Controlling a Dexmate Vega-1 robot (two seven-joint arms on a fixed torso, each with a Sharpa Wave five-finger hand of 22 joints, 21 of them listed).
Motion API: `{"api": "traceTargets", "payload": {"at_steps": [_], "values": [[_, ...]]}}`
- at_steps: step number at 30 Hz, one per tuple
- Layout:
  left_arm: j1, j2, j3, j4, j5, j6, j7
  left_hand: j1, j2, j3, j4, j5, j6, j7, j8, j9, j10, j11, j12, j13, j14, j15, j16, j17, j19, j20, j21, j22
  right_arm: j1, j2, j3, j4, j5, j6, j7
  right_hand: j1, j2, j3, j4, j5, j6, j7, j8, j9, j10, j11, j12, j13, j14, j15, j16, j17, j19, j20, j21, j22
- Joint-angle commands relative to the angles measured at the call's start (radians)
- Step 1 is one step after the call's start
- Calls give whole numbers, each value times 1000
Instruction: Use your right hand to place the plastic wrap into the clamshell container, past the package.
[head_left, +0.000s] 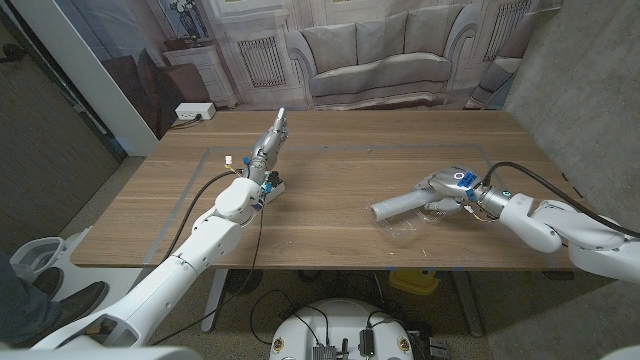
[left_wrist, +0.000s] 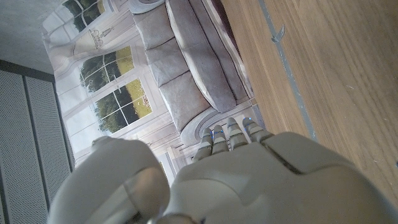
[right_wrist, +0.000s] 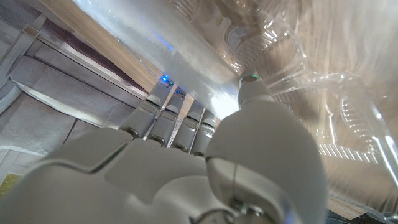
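The right hand (head_left: 447, 186) has its fingers wrapped around the plastic wrap (head_left: 398, 207), a pale roll sticking out to the left, and it's holding it low right over the clear clamshell container (head_left: 412, 232) near the table's (head_left: 330, 150) right-front part. Probably best to keep the roll level and ease it down so it doesn't shove that flimsy shell around, then let go only once it's sitting inside. Can't tell if the roll is touching the tray yet; nothing else seems to be in it. The left hand (head_left: 272, 137) is out straight, fingers together, holding nothing, well apart on the left.
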Motion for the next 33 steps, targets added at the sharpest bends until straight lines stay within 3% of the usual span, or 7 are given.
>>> {"api": "traceTargets", "payload": {"at_steps": [1,9,14,20,33], "values": [[5,1,1,-2,-1,-5,-4,3,2,-6,-3,-4,7,0,-6,3,3,-5,-1,4,-3,0,-2,3,-3,8,1,5,-16,-14,-4,-31,-3,-56,39,-15,-5,-11,0,9,19,-53,-4,0,-26,11,1,3,-28,-148,-4,4,-16,-125,-11,2],[3,4,0,1,-3,-5,-10,3,2,-6,-3,-4,7,0,-6,3,3,-4,0,4,-3,1,-2,3,-3,9,1,5,-18,-12,-9,-46,-4,-80,56,-35,-12,-22,0,20,-89,-66,-12,-1,-99,19,0,5,-81,-126,-4,6,-48,-105,-36,1],[2,6,-2,2,-6,-4,-14,3,2,-6,-3,-4,8,-1,-6,3,3,-4,0,4,-3,1,-2,3,-3,9,1,5,-9,-8,-14,-52,-5,-88,78,-53,-21,-31,3,24,-146,-60,-12,-1,-141,22,0,7,-109,-113,-3,7,-65,-94,-49,1],[1,9,-4,5,-10,-4,-19,3,2,-6,-3,-4,9,0,-6,3,3,-5,0,4,-4,1,-2,3,-3,9,1,5,2,-5,-19,-66,-6,-109,120,-81,-41,-52,9,39,-232,-54,-12,-2,-207,48,0,10,-165,-88,-5,7,-101,-68,-76,0],[-3,9,-5,19,-18,-11,-34,3,2,-6,-3,-5,8,-1,-6,3,1,-1,-1,4,-4,1,-2,3,-4,10,1,5,-2,-15,-10,-93,1,-130,133,-106,-57,-70,16,55,-288,-43,-9,-2,-245,60,5,11,-202,-69,-4,7,-123,-52,-96,0]]}}
